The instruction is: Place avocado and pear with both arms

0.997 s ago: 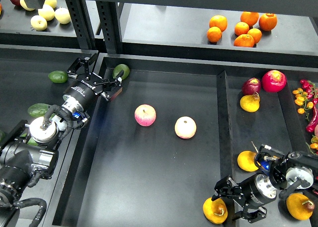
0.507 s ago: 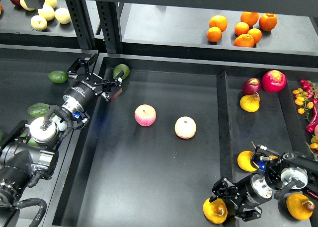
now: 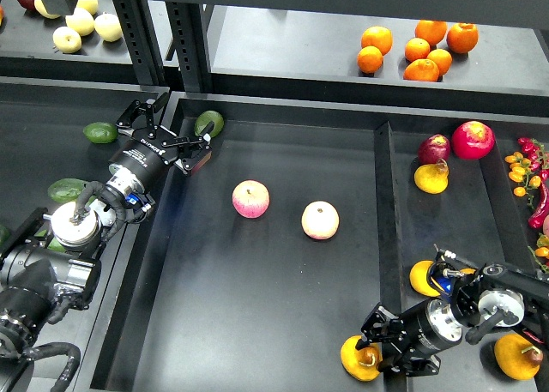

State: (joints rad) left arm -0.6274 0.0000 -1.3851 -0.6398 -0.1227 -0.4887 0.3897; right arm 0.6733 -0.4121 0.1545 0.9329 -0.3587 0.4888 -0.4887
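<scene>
A dark green avocado (image 3: 209,122) lies in the far left corner of the centre tray (image 3: 257,323). My left gripper (image 3: 176,124) is open just left of it, with one fingertip (image 3: 204,139) close beside the fruit and nothing held. My right gripper (image 3: 380,345) is shut on a golden yellow-orange pear (image 3: 358,358) at the front. It holds the pear over the front right corner of the centre tray, just left of the divider wall (image 3: 383,238).
A pink-red apple and a pale cream one lie mid-tray. Two more avocados (image 3: 100,132) (image 3: 66,189) are in the left tray. More pears (image 3: 424,278) (image 3: 517,356) (image 3: 431,177), red fruits (image 3: 473,139) and chillies (image 3: 527,165) fill the right tray. Oranges (image 3: 416,49) and pale fruits (image 3: 86,23) sit on the back shelf.
My right gripper has moved left with the pear, carrying it slightly further in over the centre tray. The left arm and avocado have not moved.
</scene>
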